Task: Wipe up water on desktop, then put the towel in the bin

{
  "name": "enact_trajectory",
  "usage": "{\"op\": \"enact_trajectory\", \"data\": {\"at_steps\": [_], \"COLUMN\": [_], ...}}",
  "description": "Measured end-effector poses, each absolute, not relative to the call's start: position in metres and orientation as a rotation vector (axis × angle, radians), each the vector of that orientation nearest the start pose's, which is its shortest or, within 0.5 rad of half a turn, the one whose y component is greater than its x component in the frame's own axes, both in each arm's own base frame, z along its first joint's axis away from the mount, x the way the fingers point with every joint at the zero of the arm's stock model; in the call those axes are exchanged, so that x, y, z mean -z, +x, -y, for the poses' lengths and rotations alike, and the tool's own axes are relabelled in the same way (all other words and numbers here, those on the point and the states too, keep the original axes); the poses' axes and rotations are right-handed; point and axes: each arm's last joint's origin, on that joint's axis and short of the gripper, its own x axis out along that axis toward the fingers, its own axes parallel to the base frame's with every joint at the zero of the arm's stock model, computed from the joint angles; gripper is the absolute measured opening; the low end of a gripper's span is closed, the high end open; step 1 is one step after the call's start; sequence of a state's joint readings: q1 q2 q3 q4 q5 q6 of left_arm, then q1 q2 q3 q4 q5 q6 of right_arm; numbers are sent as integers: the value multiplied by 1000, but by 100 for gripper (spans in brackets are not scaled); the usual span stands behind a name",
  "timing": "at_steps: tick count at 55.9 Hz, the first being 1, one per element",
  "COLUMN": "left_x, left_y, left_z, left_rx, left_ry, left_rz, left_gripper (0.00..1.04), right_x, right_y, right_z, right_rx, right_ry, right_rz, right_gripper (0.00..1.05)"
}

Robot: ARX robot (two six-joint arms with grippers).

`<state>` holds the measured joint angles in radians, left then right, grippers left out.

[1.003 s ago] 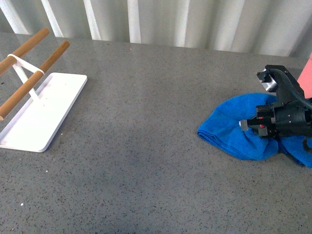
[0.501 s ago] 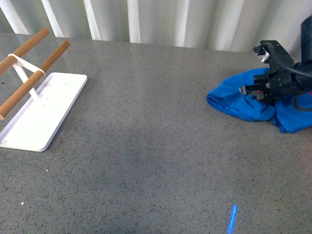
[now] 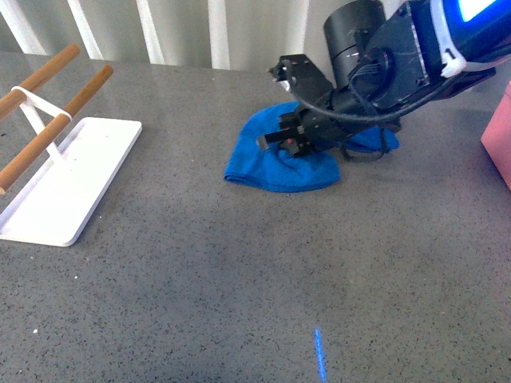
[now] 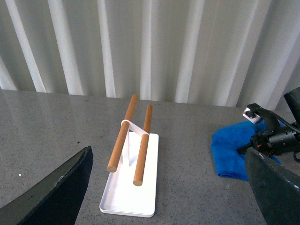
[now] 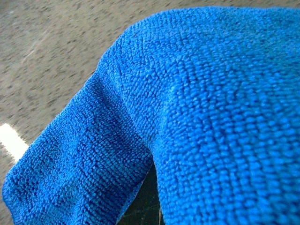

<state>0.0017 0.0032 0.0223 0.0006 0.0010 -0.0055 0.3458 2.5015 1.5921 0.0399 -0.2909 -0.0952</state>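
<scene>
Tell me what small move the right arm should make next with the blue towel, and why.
Probably slide the towel a little along the desktop away from the white tray. The right gripper is down on the towel, pressing it to the desktop, far from the bin; no water shows, so this is a guess.

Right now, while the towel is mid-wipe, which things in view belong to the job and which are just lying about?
Job:
- towel, under the right arm
- desktop; no water can be made out on it
- bin, only partly in view at the right edge

Lying about:
- white tray
- wooden rods on the tray's stand
</scene>
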Motion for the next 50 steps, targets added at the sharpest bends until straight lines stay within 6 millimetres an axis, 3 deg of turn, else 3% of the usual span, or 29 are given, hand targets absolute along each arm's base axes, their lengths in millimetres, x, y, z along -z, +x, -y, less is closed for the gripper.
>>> {"op": "enact_trajectory", "data": {"at_steps": [10, 29, 39, 50], "left_x": [-171, -171, -171, -171], "left_y": [96, 96, 96, 96], "left_z": [0, 0, 0, 0], "left_rx": [-1, -1, -1, -1], "left_ry": [-5, -5, -5, -5], "left_rz": [20, 20, 20, 20], "left_gripper": [98, 98, 98, 98], "right_x": [-36, -66, -93, -126], "right_y": [432, 371, 366, 382], "right_z": [-153, -66, -31, -21], "right_rx": [-616, -505, -459, -446], "right_ry": [-107, -90, -121, -154], "right_rz": [-897, -942, -876, -780], "right_gripper": [4, 4, 4, 4]}}
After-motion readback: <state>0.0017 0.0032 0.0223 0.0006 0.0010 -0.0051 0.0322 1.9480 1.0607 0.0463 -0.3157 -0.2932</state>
